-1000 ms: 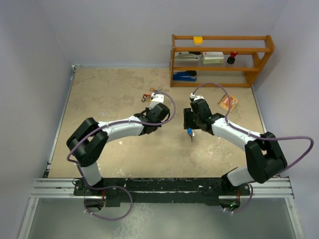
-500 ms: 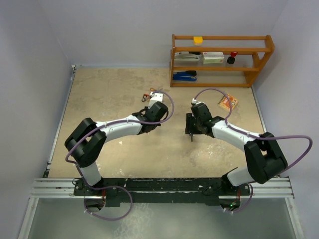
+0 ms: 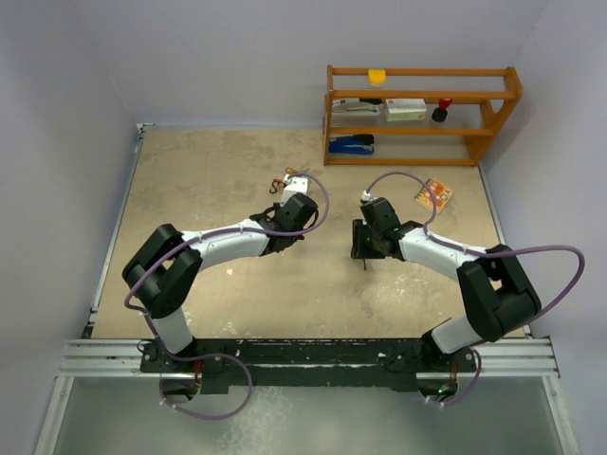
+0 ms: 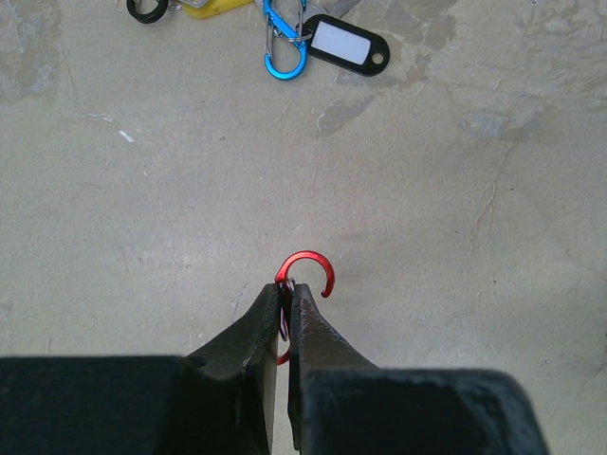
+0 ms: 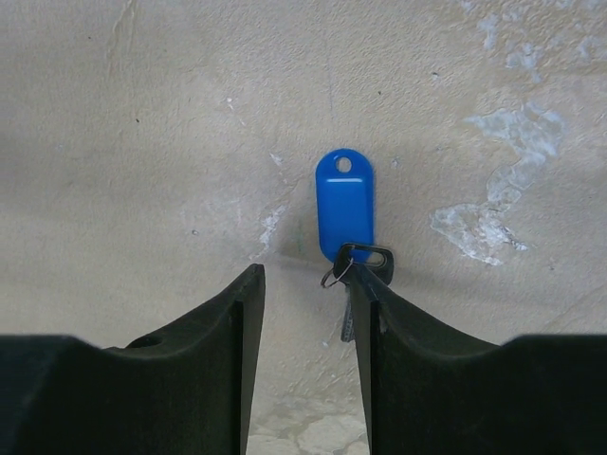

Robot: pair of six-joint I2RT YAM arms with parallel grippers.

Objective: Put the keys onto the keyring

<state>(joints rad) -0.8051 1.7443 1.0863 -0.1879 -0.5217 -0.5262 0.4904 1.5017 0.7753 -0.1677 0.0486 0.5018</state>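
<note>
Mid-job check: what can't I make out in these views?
Left wrist: red clip, lower half hidden inside the left gripper; yellow tag, cut by top edge.
Right wrist: key, blade partly behind a finger of the right gripper.
Top external: all of these too small.

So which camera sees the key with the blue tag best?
The right wrist view: the blue tag lies big and clear by the right gripper. From the top it barely shows; the left wrist view misses it.

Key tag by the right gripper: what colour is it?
Blue tag, clearest in the right wrist view.
</note>
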